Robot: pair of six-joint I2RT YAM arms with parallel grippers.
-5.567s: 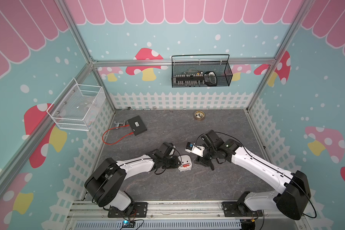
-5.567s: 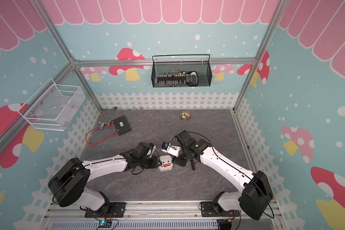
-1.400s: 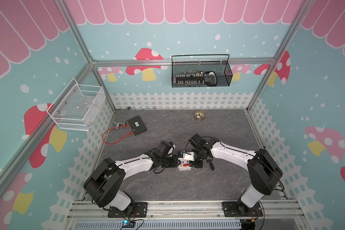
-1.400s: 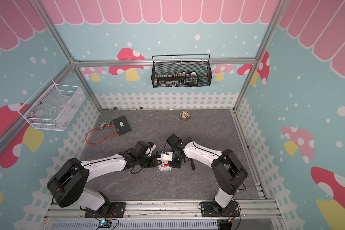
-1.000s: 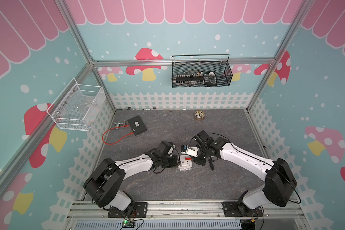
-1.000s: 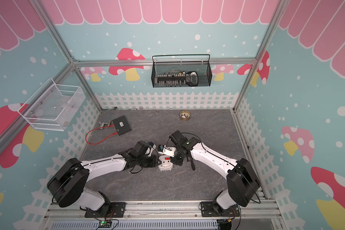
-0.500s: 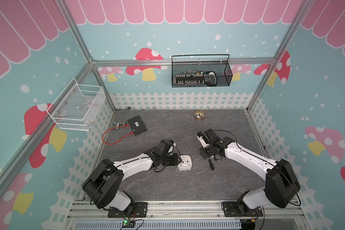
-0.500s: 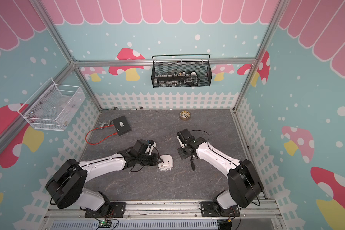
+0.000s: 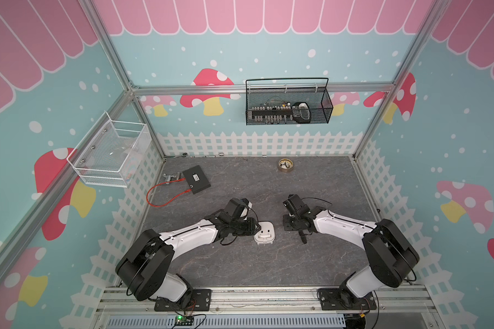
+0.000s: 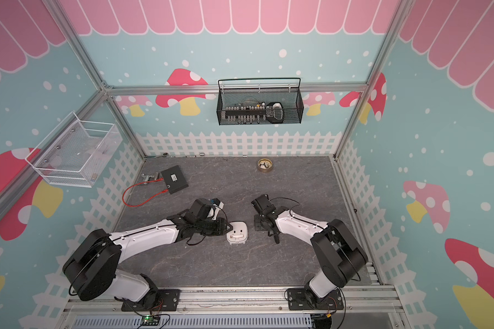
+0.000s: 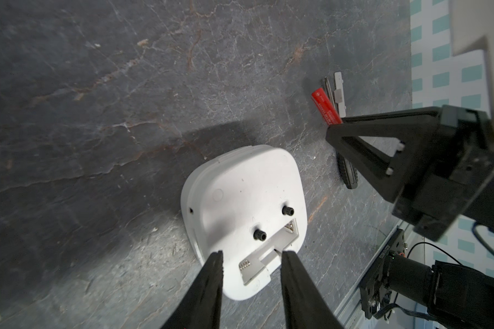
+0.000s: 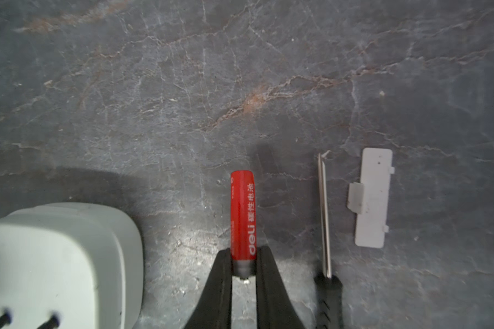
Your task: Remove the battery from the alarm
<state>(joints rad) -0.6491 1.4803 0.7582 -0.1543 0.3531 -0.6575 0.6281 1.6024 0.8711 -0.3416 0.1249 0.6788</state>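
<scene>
The battery [image 12: 242, 216] is out of the alarm [image 11: 243, 205]. It is a slim red cyl. w/ white print along its side and a grey-silver end. That end sits pinched btwn the right tool's [image 12: 244, 253] two black tips, narrow grip, w/ the red body sticking out ahead of them. It is low over the dark stone-look table [image 12: 183, 85]; can't tell if it rests on it. Pos.: beside the alarm w/ a clear gap, and on its other side the screwdriver [image 12: 324, 213] lies roughly parallel, thin metal shaft, black handle. Just past that lies a small flat white cover [image 12: 372, 199] w/ clips.

The alarm lies face down on the table, mid-front in both top views [image 9: 264, 233] [image 10: 236, 233]. It is a white rounded square, plain back up, w/ two small black knobs. The rect. compartment is open and empty, metal contacts showing at each end.

The left tool [image 11: 251, 256] is part open, tips apart over the compartment end of the alarm and holding nothing; contact w/ the shell can't be told.

Far back on the table are a round brass-rimmed disc [image 9: 285, 165] and a black box [image 9: 196, 179] w/ a red wire, both well apart from the arms.
</scene>
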